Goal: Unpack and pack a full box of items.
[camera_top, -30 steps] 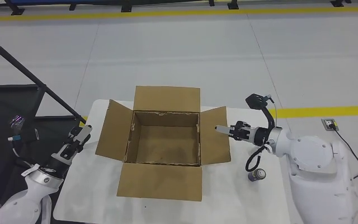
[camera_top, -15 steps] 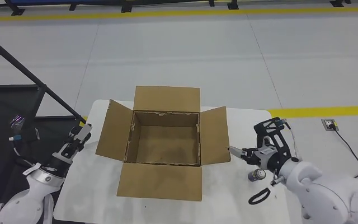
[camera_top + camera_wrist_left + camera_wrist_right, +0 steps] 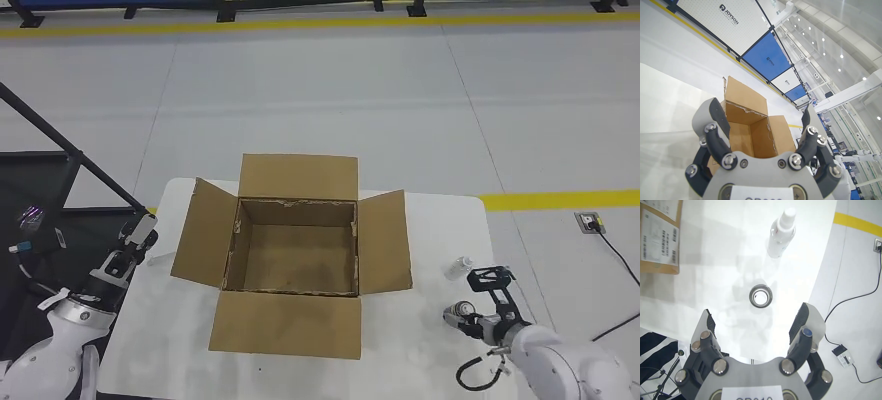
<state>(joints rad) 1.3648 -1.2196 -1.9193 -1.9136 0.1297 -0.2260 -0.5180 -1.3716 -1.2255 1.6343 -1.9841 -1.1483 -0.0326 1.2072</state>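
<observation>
Right claw (image 3: pixel 757 321) spread wide and empty, hanging over a small round silver metal can (image 3: pixel 761 296).
It touches nothing. The one can stands straight ahead of its gap, and one white plastic spray bottle (image 3: pixel 781 239) stands just beyond the can. The one open brown cardboard box (image 3: pixel 298 176) sits off to the claw's side, all on the white table (image 3: pixel 440 215). Left claw (image 3: pixel 762 106), the second of two, is also wide open and holding nothing, and faces the box from the far side, apart from it.
</observation>
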